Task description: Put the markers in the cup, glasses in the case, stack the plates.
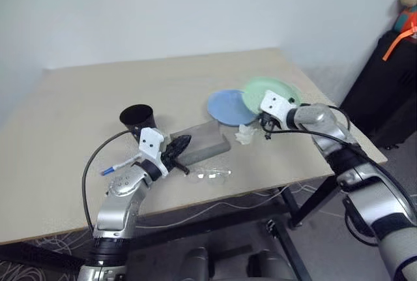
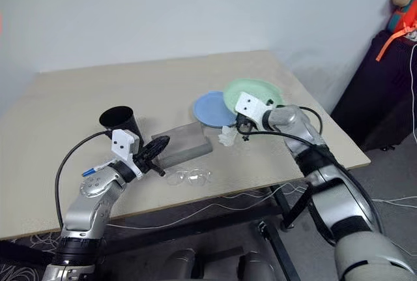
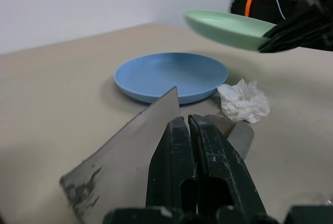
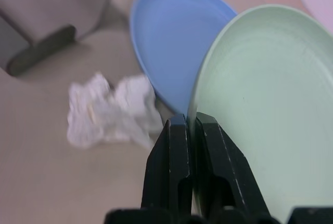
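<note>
My right gripper is shut on the rim of the mint green plate and holds it tilted above the table, partly over the light blue plate, which lies flat. The grey case lies open in the middle. My left gripper hovers shut and empty over the case's near end. The clear glasses rest near the front edge, in front of the case. The black cup stands upright to the left of the case. A blue-capped marker lies beside my left forearm.
A crumpled white tissue lies between the case and the blue plate. The beige table ends close to the glasses at the front. A black suitcase stands off the table's right side. Cables hang under the table.
</note>
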{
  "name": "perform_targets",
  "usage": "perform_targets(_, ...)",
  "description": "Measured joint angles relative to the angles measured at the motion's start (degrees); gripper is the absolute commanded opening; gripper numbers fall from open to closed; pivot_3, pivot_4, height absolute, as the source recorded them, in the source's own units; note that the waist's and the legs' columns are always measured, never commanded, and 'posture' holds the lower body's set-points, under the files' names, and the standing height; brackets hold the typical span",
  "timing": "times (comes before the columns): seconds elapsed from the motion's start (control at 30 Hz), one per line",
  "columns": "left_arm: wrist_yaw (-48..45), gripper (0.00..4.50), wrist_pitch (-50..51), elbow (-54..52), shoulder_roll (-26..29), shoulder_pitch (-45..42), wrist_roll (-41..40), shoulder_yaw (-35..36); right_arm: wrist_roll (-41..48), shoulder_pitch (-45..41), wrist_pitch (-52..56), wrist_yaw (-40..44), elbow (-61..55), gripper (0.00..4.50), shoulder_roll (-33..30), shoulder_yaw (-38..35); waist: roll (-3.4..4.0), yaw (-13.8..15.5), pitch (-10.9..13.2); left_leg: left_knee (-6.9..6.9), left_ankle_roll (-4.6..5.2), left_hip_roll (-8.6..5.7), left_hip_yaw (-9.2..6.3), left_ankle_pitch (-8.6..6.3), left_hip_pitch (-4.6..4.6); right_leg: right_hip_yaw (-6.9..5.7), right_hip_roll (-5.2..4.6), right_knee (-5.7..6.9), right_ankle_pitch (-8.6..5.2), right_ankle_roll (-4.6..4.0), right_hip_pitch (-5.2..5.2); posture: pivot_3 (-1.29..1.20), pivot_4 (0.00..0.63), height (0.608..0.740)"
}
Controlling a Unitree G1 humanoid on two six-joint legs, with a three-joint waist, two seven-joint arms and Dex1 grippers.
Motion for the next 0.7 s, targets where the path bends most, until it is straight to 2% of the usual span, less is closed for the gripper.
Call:
perform_targets(0.07, -0.02, 0.0, 0.0, 0.08, 0.02, -0.11, 0.0, 0.04, -0.61, -1.01, -3.48, 0.72, 3.61, 0.09, 1.06, 0.01, -0.04, 0.07, -0.01, -0.13, 0.04, -0.08, 0.2, -0.03, -0.01, 0.21, -0.03, -0.03, -0.06, 0.11, -0.07, 0.0, 0.0, 0.74)
perform_targets(0.17, -0.01, 0.0, 0.0, 0.22, 0.05, -0.09, 0.03, 0.06, -2.65, -4.96, -9.47, 0.91, 13.17, 0.68, 4.33, 0.09, -0.08, -0.08, 0.02, -0.15, 0.12, -0.06, 0.79, -0.08, 0.0, 0.7, -0.03, -0.02, -0.05, 0.12, -0.28, 0.0, 0.0, 0.74)
perform_targets(0.37, 0.06, 0.0, 0.01, 0.04, 0.14, 0.39, 0.03, 0.15, -4.38, -11.12, -15.59, -0.03, 23.51, 2.7, 9.49, -1.38, -0.16, -1.04, 0.03, 0.02, 0.05, 0.06, 1.09, -0.22, 0.1, 0.85, -0.04, 0.04, 0.17, -0.08, -0.27, 0.0, 0.0, 0.74)
perform_targets(0.53, 0.19, 0.0, 0.03, -0.36, 0.16, 1.23, 0.03, 0.21, -4.66, -11.75, -17.43, -1.82, 26.25, 4.37, 10.09, -3.47, -0.16, -1.1, 0.03, 0.2, 0.04, 0.14, 1.19, -0.22, 0.1, 0.89, -0.04, 0.12, 0.31, -0.19, -0.28, 0.0, 0.0, 0.74)
perform_targets(0.7, 0.24, 0.0, 0.08, -1.0, 0.19, 1.28, 0.03, 0.23, -4.1, -11.75, -18.04, -0.05, 26.01, 4.37, 9.85, -6.3, -0.17, -1.18, 0.02, 0.22, 0.05, 0.15, 1.25, -0.21, 0.11, 0.97, -0.01, 0.17, 0.36, -0.16, -0.32, 0.0, 0.0, 0.74)
